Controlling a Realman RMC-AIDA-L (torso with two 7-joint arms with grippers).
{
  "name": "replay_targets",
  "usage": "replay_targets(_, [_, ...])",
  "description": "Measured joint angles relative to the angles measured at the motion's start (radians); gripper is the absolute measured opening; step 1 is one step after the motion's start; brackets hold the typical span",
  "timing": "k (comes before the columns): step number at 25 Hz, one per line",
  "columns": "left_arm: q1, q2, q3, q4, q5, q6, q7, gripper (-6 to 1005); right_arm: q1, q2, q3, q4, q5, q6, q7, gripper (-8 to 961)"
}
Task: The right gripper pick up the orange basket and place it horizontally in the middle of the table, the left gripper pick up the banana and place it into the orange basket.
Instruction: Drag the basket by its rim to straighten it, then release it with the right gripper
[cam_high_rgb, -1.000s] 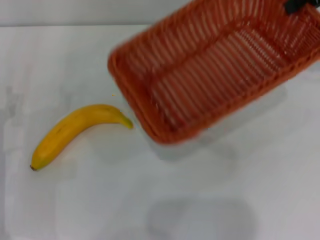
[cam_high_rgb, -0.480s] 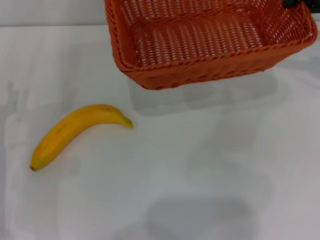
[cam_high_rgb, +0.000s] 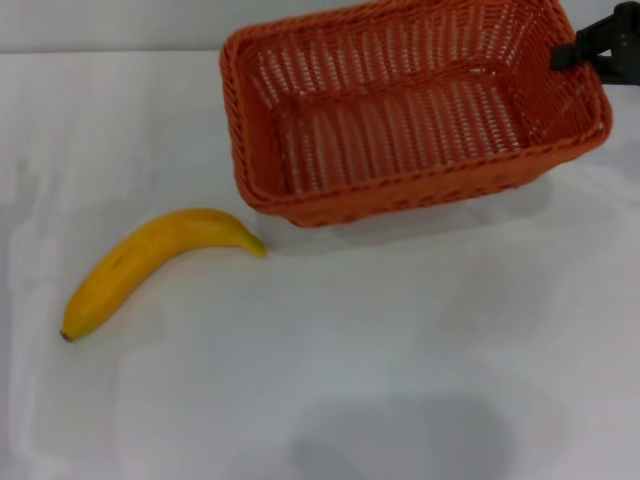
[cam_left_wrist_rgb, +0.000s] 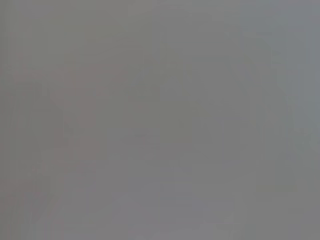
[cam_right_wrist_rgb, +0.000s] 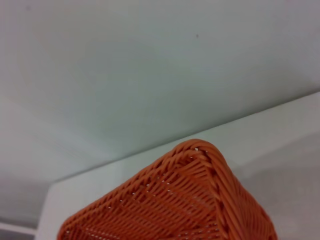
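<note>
Yellow and curved, the banana (cam_high_rgb: 155, 262) lies on the white table (cam_high_rgb: 420, 340) at about eight o'clock in the head view, its long axis running from the dark blossom end at lower left up to the stem tip, which stops just short of the orange basket (cam_high_rgb: 400, 120). No left gripper shows in any view, and its wrist view gives only blank grey, so its state cannot be told; judged by side alone, the left arm is the nearer one for the fruit. The basket fills the twelve-to-two o'clock area, long axis nearly level across the table, open side up. At its three o'clock end the right gripper (cam_high_rgb: 590, 50) is clamped on the braided rim. The basket's shadow suggests it is at or barely off the tabletop; I cannot tell which.
</note>
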Motion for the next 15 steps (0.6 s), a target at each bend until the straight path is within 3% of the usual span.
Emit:
replay_targets(3, [0.000,0.000,0.000,-0.005,0.000,0.000,0.000,890,-0.032,0.011,-0.007,0.023,0.074,-0.018,-0.004,208])
replay_targets(15, [-0.015,0.002,0.000,-0.038,0.001,-0.002,-0.052,890,-0.058,0.006,-0.019,0.100,0.115,-0.065,-0.063,227])
